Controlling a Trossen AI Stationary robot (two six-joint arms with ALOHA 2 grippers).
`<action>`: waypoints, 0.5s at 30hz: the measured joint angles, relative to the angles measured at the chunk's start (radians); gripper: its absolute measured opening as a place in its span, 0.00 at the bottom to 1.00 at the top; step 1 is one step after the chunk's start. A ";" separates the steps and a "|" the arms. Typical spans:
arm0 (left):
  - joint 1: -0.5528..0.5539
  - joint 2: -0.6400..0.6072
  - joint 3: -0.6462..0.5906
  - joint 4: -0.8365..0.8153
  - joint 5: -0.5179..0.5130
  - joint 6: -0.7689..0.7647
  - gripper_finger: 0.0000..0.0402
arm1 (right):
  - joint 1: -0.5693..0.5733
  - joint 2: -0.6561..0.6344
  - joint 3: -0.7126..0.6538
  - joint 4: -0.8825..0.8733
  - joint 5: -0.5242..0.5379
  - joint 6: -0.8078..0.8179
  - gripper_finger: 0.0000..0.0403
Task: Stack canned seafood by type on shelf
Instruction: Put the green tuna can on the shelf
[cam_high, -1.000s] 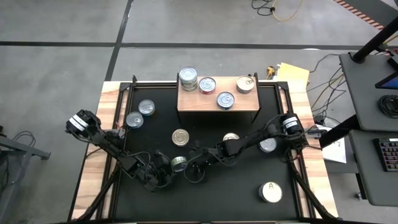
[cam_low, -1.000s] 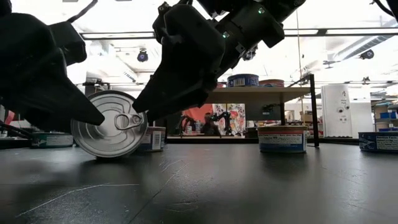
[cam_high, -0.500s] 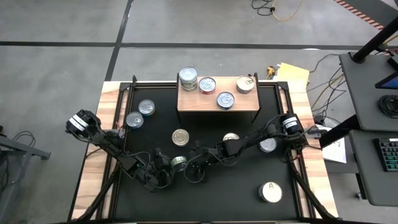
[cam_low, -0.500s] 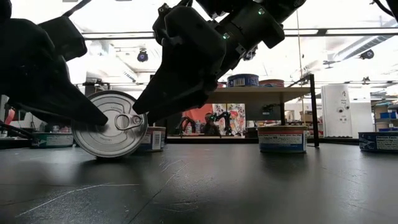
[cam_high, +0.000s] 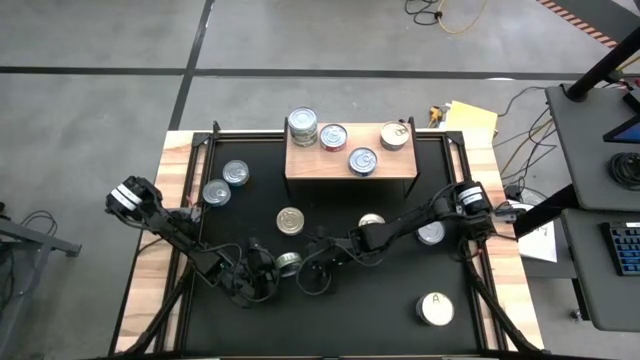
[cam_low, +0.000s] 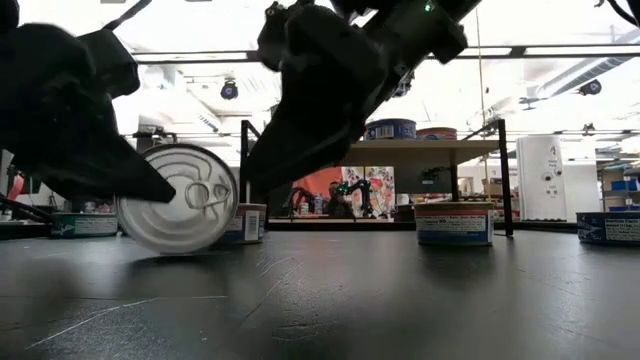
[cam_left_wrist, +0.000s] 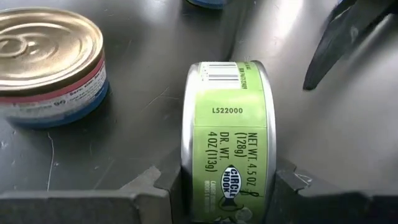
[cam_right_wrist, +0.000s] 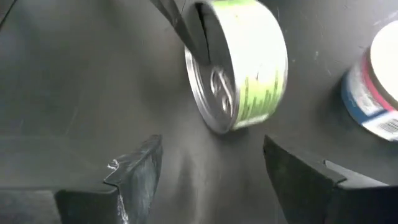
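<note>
Black tabletop (cam_high: 330, 320) with wooden side edges, grey floor all round it. Near half is mostly bare: only the white-topped can (cam_high: 435, 309) marked "A" sits near the near right corner, well apart from the rest.

Near centre-left: left gripper (cam_high: 272, 268) is closed on the green-label can (cam_high: 289, 263). That can stands on its edge, flat faces upright, axis level with the table; low view shows its pull-ring face (cam_low: 178, 198) toward the camera, left wrist view shows the label rim (cam_left_wrist: 227, 143) between the two fingers (cam_left_wrist: 146, 196).

Right gripper (cam_high: 318, 262) is just beside that can on its right, jaws apart, holding nothing; right wrist view shows the can (cam_right_wrist: 239, 62) tilted ahead of its open fingers (cam_right_wrist: 134, 177).

Mid table: gold-topped can (cam_high: 291, 220), one gold-topped and one silver can near the right arm (cam_high: 431, 232), two more at far left (cam_high: 225, 182).

Far edge: wooden shelf (cam_high: 305, 160) with five cans (cam_high: 348, 140). High view alone shows a stack at the shelf's left (cam_high: 302, 124).
</note>
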 joint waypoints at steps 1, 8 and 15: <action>-0.001 -0.005 0.000 0.000 -0.014 -0.024 0.30 | 0.000 -0.010 0.000 -0.019 0.000 0.003 0.65; -0.001 -0.115 0.000 0.005 -0.041 -0.130 0.30 | 0.053 -0.103 -0.012 -0.178 0.200 -0.010 0.59; 0.005 -0.310 0.000 0.008 -0.027 -0.175 0.30 | 0.179 -0.214 -0.079 -0.171 0.465 -0.095 0.56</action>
